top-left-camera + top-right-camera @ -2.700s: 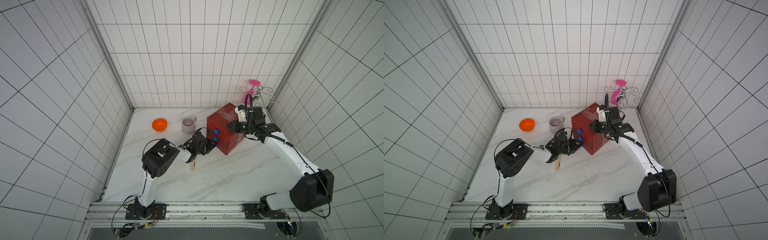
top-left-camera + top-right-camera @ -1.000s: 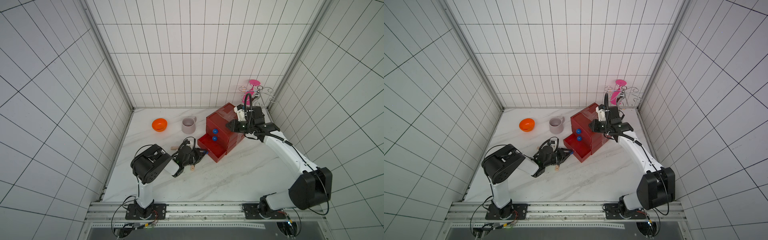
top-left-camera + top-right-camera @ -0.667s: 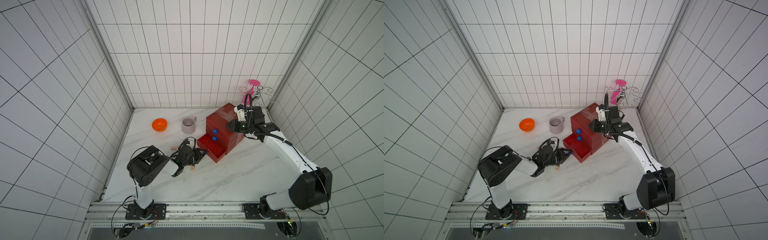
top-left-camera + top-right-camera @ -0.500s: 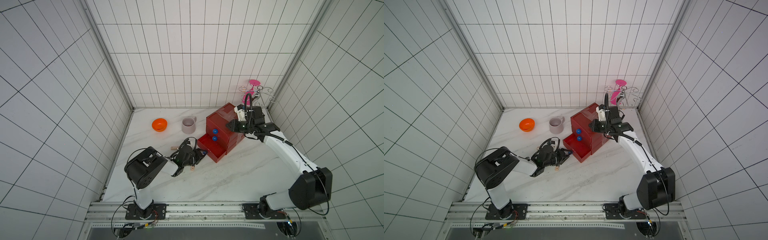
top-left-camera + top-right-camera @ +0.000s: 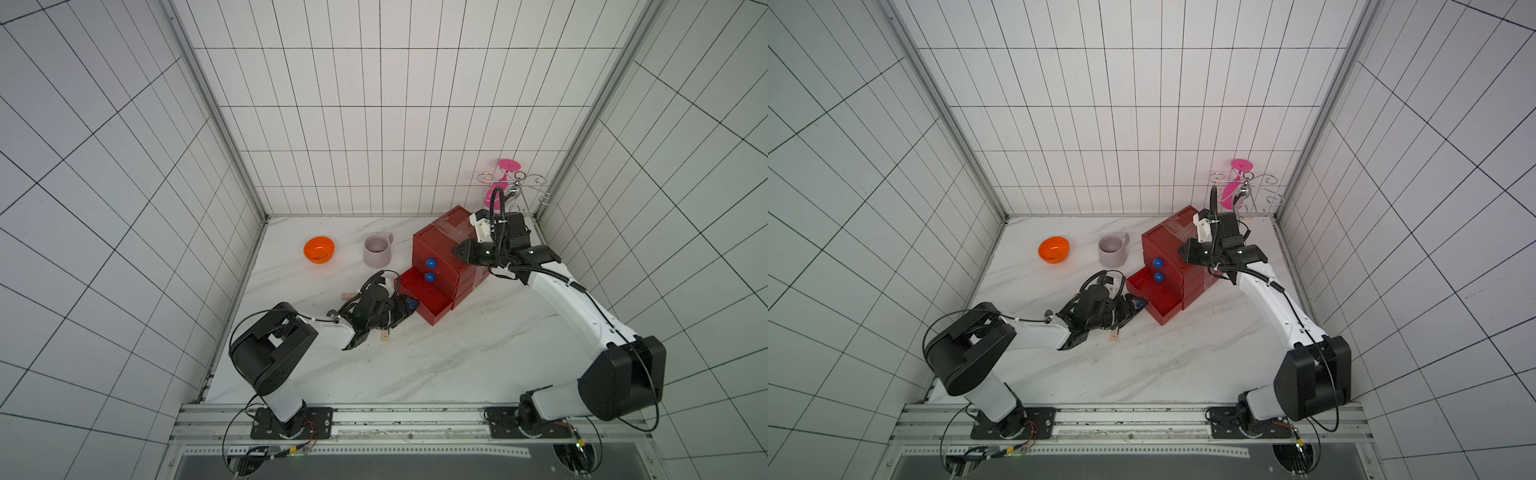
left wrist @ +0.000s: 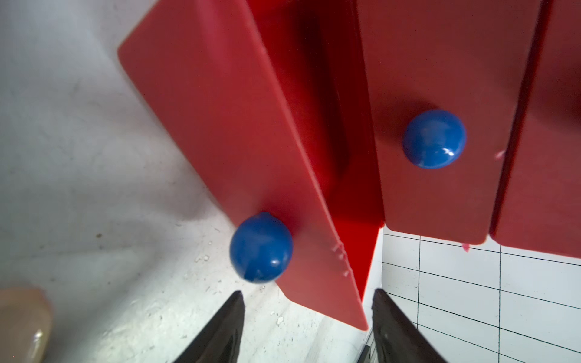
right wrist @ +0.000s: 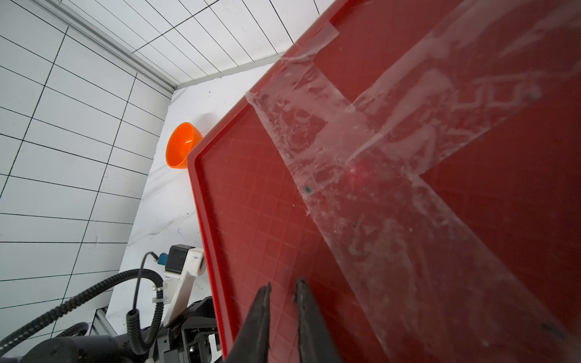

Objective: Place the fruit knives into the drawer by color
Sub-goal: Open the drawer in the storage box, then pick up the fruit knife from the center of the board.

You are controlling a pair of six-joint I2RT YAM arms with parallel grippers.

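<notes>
The drawer chest (image 5: pixel 436 243) is a red box of three stacked drawers with blue knobs, and its bottom drawer (image 5: pixel 430 301) stands pulled out. My left gripper (image 5: pixel 404 311) lies low on the table, open, its jaws apart just short of the bottom knob (image 6: pixel 261 248) and holding nothing. One peach-pink fruit knife (image 5: pixel 348 296) lies behind that arm. Another (image 5: pixel 385 337) pokes out from under the gripper and shows in the left wrist view (image 6: pixel 22 323). My right gripper (image 7: pixel 283 284) is shut, its tips resting on the taped top of the chest (image 7: pixel 345 220).
An orange bowl (image 5: pixel 319 249) and a pale mauve mug (image 5: pixel 377 251) stand left of the chest near the back wall. A wire rack with a pink goblet (image 5: pixel 508 183) fills the back right corner. The pulled-out drawer juts toward the table's middle.
The bottom drawer went from closed to pulled out. Within the last second my left jaws have opened off its knob. The right arm has stayed on the chest's top.
</notes>
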